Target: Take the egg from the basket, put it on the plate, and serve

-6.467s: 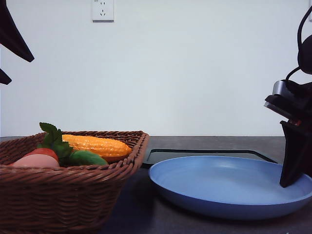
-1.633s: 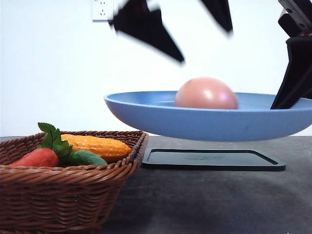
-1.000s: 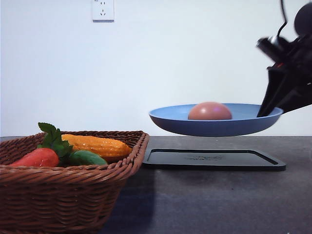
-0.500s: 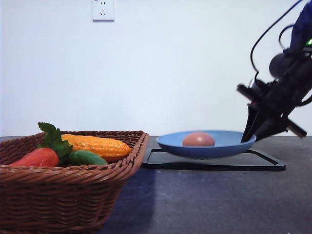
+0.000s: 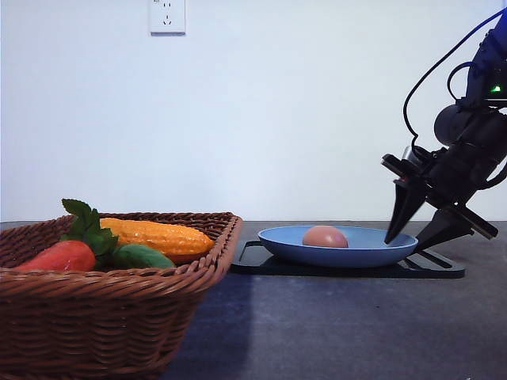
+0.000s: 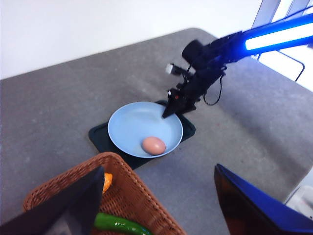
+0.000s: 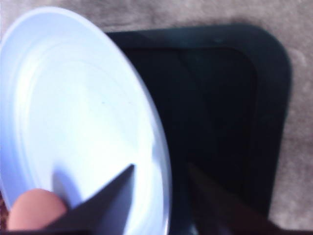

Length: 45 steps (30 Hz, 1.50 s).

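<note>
- On top of the black tray (image 5: 432, 267), the blue plate (image 5: 356, 252) sits flat, and the egg (image 5: 325, 236) lies inside it, a bit off from the plate's centre toward the basket side.
- From the left wrist camera you get the overhead look: plate (image 6: 132, 127) on the tray (image 6: 98, 134), egg (image 6: 154, 145) near the plate edge that faces the basket (image 6: 142, 196).
- Right tool (image 5: 417, 232) is at the plate's rim on the side away from the basket. Its two dark fingers are spread a fair bit, one over the inside of the rim and one outside it over the tray, so the rim runs between them with a gap on each side. It isn't pinching anything.
- The right wrist camera shows the same thing up close: rim of the plate (image 7: 73, 98) passing between the fingers, tray (image 7: 230, 112) beside it, egg (image 7: 34, 210) at the corner.
- Left tool (image 6: 159, 205) hangs high above the basket, fingers wide apart, holding nothing.
- Basket (image 5: 111, 309) stands on the grey counter (image 5: 341, 332) just beside the tray, with a strawberry (image 5: 63, 255), a corn cob (image 5: 158, 236) and a green vegetable (image 5: 141, 256) in it.
</note>
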Available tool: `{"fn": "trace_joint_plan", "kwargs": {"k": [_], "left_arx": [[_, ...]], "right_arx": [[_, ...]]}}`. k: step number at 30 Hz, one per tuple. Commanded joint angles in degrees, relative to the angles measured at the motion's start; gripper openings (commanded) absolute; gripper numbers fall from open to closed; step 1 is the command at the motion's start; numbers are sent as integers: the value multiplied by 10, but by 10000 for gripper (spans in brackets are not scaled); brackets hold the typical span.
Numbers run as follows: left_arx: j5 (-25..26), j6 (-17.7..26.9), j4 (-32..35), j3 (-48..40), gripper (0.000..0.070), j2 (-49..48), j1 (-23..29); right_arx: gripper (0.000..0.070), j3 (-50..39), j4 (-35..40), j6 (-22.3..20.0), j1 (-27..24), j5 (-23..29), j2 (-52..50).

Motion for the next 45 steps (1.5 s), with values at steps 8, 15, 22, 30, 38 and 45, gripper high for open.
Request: {"fn": "trace_joint_plan", "kwargs": {"k": [8, 15, 22, 30, 38, 45], "left_arx": [[-39, 14, 3, 11, 456, 32, -5], [-195, 37, 2, 11, 234, 72, 1], [-241, 118, 2, 11, 0, 132, 43], [-182, 134, -1, -7, 0, 174, 158], [-7, 133, 84, -103, 0, 152, 281], [53, 107, 231, -248, 0, 86, 302]], "right_arx": [[280, 62, -81, -21, -22, 9, -1], [127, 91, -174, -52, -41, 17, -58], [0, 70, -209, -78, -13, 82, -162], [0, -26, -171, -81, 83, 183, -329], [0, -182, -55, -76, 201, 286, -519], [0, -316, 68, -46, 284, 393, -646]]}}
